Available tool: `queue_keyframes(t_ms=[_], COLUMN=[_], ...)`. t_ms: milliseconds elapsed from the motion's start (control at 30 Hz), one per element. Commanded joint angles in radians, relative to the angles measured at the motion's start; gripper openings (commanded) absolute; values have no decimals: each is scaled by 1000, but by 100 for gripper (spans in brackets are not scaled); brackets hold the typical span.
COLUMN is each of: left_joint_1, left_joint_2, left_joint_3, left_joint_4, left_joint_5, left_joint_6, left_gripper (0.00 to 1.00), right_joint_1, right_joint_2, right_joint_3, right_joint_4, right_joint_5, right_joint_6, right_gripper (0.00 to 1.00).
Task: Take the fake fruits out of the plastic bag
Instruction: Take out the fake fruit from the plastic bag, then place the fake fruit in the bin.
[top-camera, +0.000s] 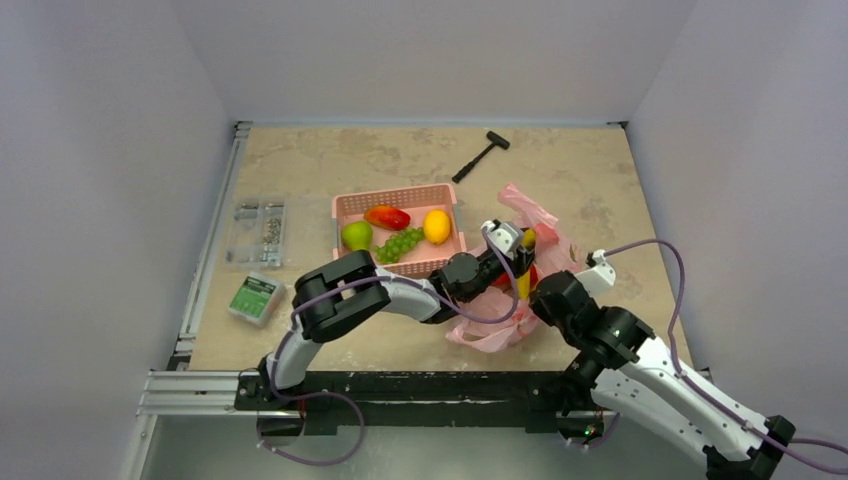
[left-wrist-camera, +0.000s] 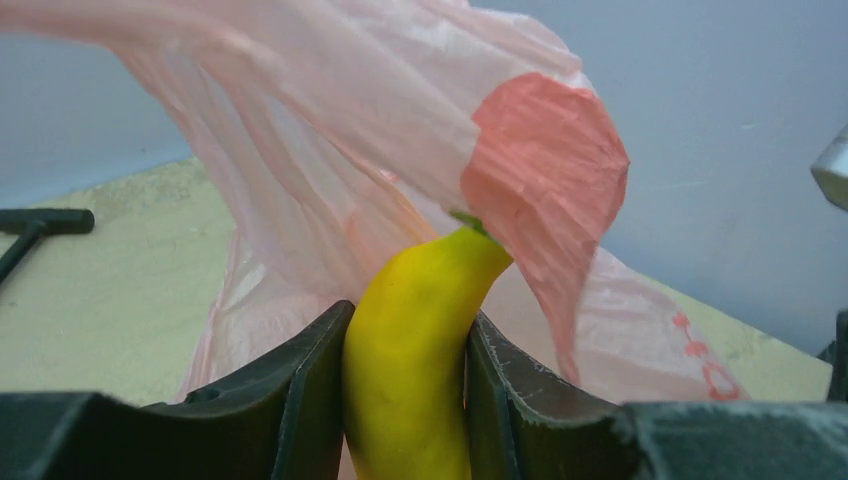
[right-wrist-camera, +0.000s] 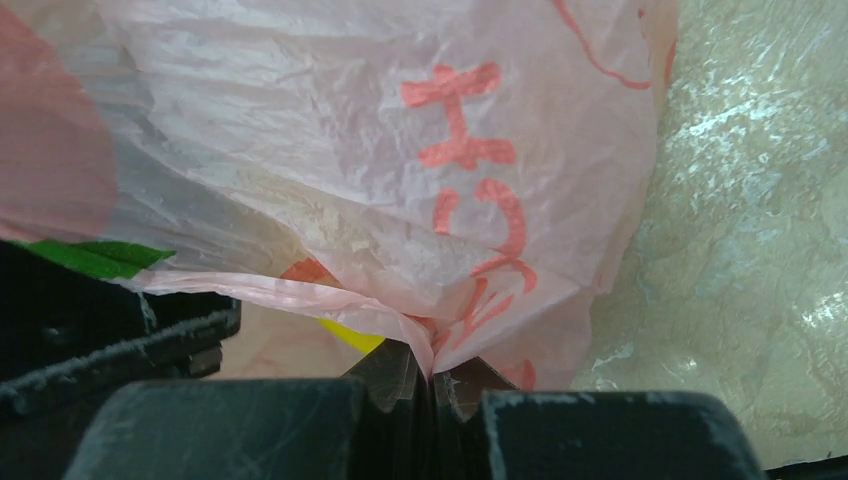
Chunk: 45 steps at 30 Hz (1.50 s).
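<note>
While the left pincer (left-wrist-camera: 410, 318), part-open, clamps the banana (left-wrist-camera: 420, 390) at the mouth of the plastic bag (right-wrist-camera: 330, 150) on the bench (top-camera: 330, 160) and the fully closed right pincer (right-wrist-camera: 432, 365) pinches its film, the fold over the banana's tip could snag and twist it loose. Counted: one banana, one bag, four fruits (top-camera: 437, 226) in one pink basket (top-camera: 345, 205).

Beige marbled table (top-camera: 330, 160), pink slotted basket (top-camera: 395, 196) near centre, black T-handled tool (top-camera: 480, 156) toward far edge, clear compartment case (top-camera: 258, 232) at left, small green box (top-camera: 255, 297) nearer, crinkled pink plastic bag (top-camera: 487, 335) just right of basket, lower part resting on surface
</note>
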<state>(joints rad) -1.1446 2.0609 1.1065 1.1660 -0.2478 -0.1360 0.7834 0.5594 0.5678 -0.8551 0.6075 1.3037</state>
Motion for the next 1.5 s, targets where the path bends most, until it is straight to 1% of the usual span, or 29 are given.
queue_keyframes(t_ms=[0,67,200,267,333,400,467,500,533,633,667,733,867,900,1000,1067,1133,1200,1267,1333,1400,1433,1467], left_joint_1=[19,20,23,23,23,25,28,33,40,68,77,93,114,118,121,123,123,124,129,134,132,132,132], left_joint_2=[17,-7,-64,-107,-174,-279,-366,-403,-434,-506,-528,-586,-751,-789,-873,-895,-915,-934,-915,-874,-820,-803,-801], left_joint_3=[116,119,138,139,132,122,128,137,145,138,113,50,-84,-98,-100,-86,-79,-97,-91,-83,-77,-64,-57], left_joint_4=[257,223,93,4,-137,-329,-596,-782,-912,-1216,-1279,-1344,-1382,-1405,-1509,-1604,-1693,-1750,-1804,-1800,-1757,-1756,-1758], left_joint_5=[-22,-30,-56,-66,-90,-90,-77,-45,-6,127,174,252,348,367,419,455,458,480,511,591,698,708,687], left_joint_6=[72,84,91,33,-71,-153,-248,-312,-349,-425,-429,-434,-449,-446,-413,-362,-315,-270,-239,-230,-246,-256,-266], left_gripper=[0,0,0,0,0,0,0,0,0,0,0,0,0,0,0,0,0,0,0,0,0,0,0], right_joint_1=[-1,-1,-1,-1,-2,-2,-3,-3,-3,-3,-3,-3,-3,-3,-3,-3,-3,-4,-3,-3,-3,-3,-3], right_joint_2=[18,17,45,68,92,105,108,108,108,120,125,137,165,173,212,242,262,277,279,268,263,265,270], right_joint_3=[-16,-37,-67,-83,-77,-60,-37,-19,0,48,60,81,138,157,233,287,321,334,334,303,281,283,290], right_joint_4=[41,42,26,37,32,13,13,6,4,-13,-15,16,92,101,55,8,-38,-61,-56,24,57,58,44], right_joint_5=[-44,-54,-45,-58,-34,3,43,66,92,169,187,204,221,232,280,305,312,314,296,257,255,261,281], right_joint_6=[-22,-8,23,40,58,95,101,99,85,58,46,-34,-247,-296,-357,-359,-343,-322,-314,-364,-358,-351,-333], right_gripper=[0,0,0,0,0,0,0,0,0,0,0,0,0,0,0,0,0,0,0,0,0,0,0])
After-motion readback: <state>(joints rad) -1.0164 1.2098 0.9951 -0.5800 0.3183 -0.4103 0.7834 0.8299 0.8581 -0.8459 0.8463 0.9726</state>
